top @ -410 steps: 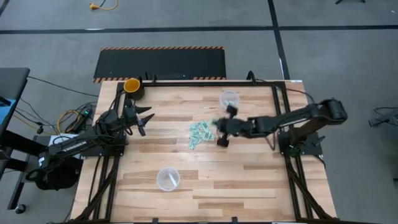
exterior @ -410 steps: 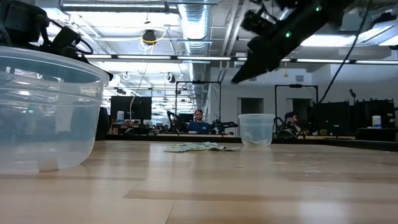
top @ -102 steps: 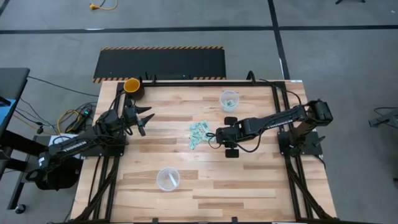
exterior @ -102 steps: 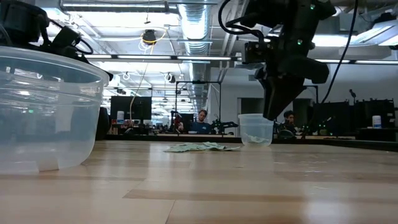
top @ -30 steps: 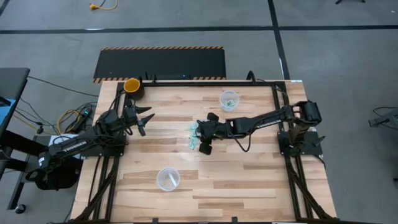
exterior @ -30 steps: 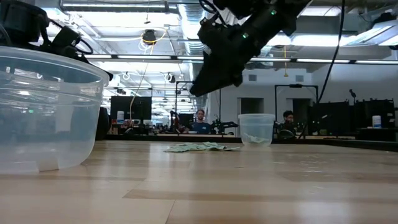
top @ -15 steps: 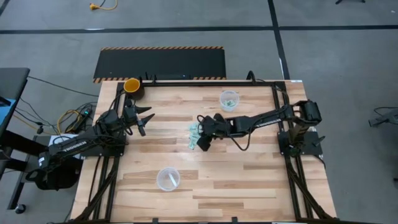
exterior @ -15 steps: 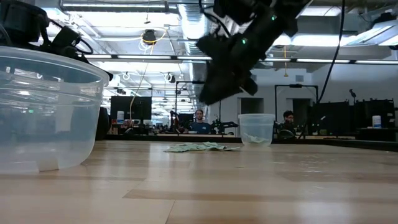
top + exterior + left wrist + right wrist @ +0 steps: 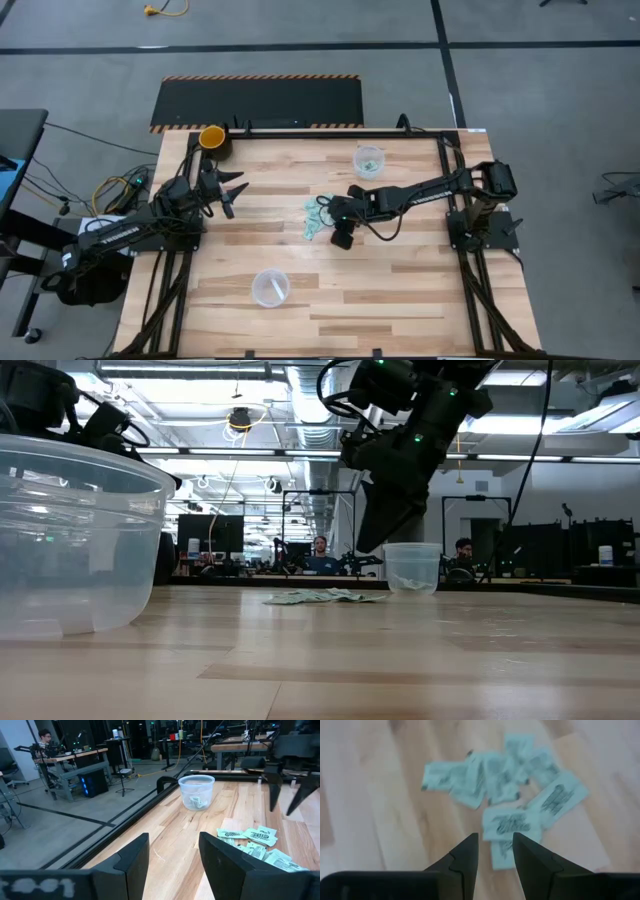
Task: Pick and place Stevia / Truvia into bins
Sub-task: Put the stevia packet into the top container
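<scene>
A robotics lab is showing here: exposed ceiling ducts (image 9: 310, 400) and strip lights are running overhead. At twelve o'clock, people (image 9: 319, 555) are sitting among monitors (image 9: 210, 532) and workbenches (image 9: 75, 762).

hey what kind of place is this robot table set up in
Likely a robotics lab or open workshop: exposed ceiling ducts, rows of workbenches with equipment, a person seated behind the wooden table, and loose cables on the floor.

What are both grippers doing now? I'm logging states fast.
Left gripper: open, empty, waiting near the table's left edge.
Right gripper: open, empty, above the packets.
</scene>
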Motion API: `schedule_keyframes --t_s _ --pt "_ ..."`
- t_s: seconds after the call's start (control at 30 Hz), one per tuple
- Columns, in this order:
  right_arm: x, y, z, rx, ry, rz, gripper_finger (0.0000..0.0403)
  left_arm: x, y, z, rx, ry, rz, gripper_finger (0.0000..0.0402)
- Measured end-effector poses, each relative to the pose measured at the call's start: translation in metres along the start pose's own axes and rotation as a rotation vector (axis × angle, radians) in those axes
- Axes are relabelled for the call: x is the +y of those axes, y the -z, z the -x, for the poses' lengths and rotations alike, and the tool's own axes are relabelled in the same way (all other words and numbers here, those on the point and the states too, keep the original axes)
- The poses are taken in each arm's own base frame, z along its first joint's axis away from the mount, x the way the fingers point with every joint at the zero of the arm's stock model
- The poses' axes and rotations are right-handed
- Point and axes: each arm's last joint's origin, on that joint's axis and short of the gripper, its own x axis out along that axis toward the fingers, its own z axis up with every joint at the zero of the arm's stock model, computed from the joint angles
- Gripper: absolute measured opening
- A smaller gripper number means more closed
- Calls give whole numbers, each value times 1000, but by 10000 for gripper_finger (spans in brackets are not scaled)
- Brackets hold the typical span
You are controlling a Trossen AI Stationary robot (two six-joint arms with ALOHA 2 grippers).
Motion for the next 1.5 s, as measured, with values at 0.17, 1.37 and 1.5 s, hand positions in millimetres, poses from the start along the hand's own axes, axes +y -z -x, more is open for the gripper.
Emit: schedule_keyframes --t_s 0.17,1.37,1.5 --pt "-1 8 -8 73 12 29 116 0 0 0 0 0 0 163" --pt "-7 24 -22 357 -18 74 3 0 0 0 0 1 0 163" --pt "-5 20 7 385 25 96 2 0 0 0 -1 0 0 163"
